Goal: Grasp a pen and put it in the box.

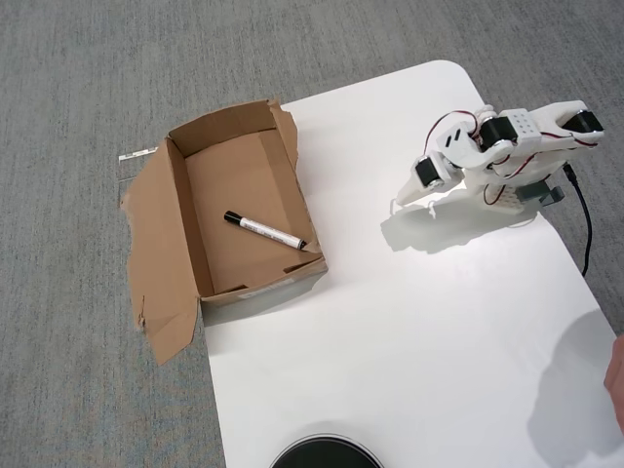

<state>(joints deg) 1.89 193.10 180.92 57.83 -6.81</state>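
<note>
Overhead view: pen (265,230) lies inside the box (175,263), well apart from the gripper (397,204), whose jaws look together. Dark round object (325,453) cut off at bottom edge.

We see the pen (264,230) lying diagonally inside the box (192,252), which sits at the table's (409,341) left edge (overhead view). The gripper (398,204) is well right of the box, arm (497,151) at the table's upper right.
</note>
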